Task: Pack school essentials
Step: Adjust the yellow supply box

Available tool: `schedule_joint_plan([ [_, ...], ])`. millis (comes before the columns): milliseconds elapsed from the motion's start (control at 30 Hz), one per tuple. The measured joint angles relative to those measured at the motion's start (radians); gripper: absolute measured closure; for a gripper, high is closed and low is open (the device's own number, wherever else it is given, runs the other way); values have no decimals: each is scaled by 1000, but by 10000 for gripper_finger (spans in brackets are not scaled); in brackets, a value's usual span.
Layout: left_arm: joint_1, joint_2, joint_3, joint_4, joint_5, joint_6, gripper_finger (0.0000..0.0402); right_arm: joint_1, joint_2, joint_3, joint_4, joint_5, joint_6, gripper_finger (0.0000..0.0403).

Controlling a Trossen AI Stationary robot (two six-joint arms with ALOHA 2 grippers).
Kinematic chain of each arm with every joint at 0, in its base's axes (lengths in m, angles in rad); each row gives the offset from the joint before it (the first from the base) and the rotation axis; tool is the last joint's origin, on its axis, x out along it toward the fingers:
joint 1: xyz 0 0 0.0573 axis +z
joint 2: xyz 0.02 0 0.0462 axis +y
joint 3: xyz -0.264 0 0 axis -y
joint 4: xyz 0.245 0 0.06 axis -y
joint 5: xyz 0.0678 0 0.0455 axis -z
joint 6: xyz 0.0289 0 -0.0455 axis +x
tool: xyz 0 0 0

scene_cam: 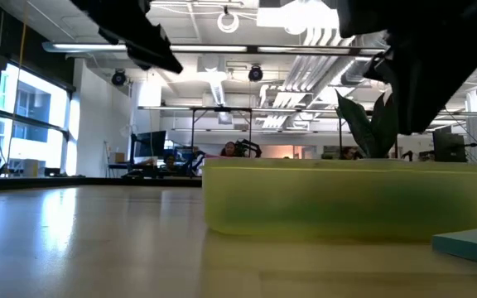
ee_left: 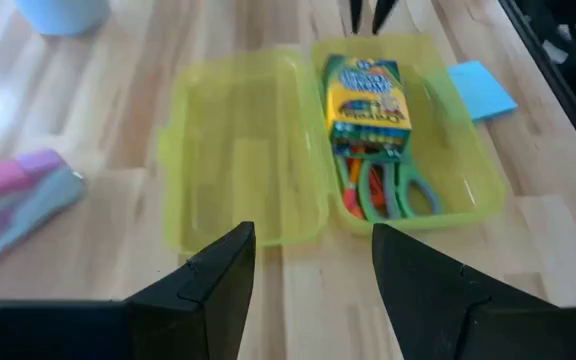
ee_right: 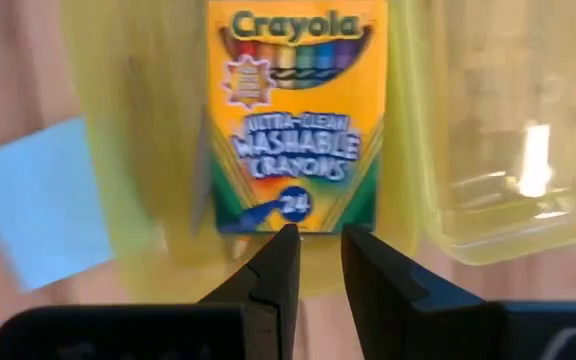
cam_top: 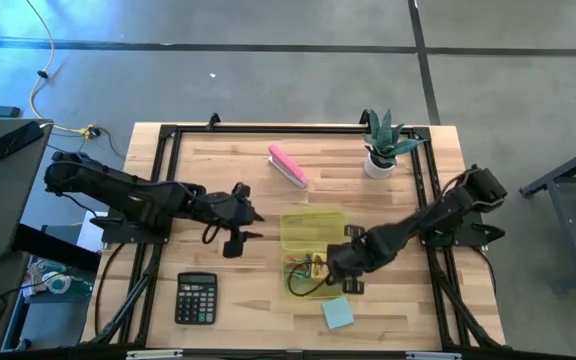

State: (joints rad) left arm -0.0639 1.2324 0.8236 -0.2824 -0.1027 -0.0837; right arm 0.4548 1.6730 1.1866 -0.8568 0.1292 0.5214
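Observation:
A yellow-green translucent case (cam_top: 313, 250) lies open on the table, its empty lid (ee_left: 243, 150) beside its base (ee_left: 468, 180). The base holds a Crayola crayon box (ee_right: 293, 110), green-handled scissors (ee_left: 398, 190) and orange-red pens (ee_left: 353, 180). A light blue note pad (cam_top: 337, 313) lies on the table near the base. My right gripper (ee_right: 318, 250) hovers over the near end of the crayon box, fingers a narrow gap apart. My left gripper (ee_left: 313, 265) is open and stands left of the case, off the lid's side. Pencil and the small pieces are not visible.
A black calculator (cam_top: 196, 298) sits near the front left. A pink stapler and a potted plant (cam_top: 381, 145) stand toward the far edge. A black frame (cam_top: 168, 135) borders the wooden table. Bare wood lies between calculator and case.

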Motion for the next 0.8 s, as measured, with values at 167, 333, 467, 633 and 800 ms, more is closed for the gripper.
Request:
schedule_joint_plan([
  [167,-22,0,-95,142,9,-36,213,12,0,-50,59,100,18,335],
  [333,-30,0,-145,200,9,-65,213,-30,0,-87,71,103,2,334],
  [467,-37,0,-181,240,9,-102,213,-66,0,-114,107,73,-10,334],
  [633,-63,29,-246,366,12,-130,213,-104,0,-137,186,38,-55,334],
  [800,-79,75,-270,440,12,-142,213,-129,1,-138,191,26,-58,334],
])
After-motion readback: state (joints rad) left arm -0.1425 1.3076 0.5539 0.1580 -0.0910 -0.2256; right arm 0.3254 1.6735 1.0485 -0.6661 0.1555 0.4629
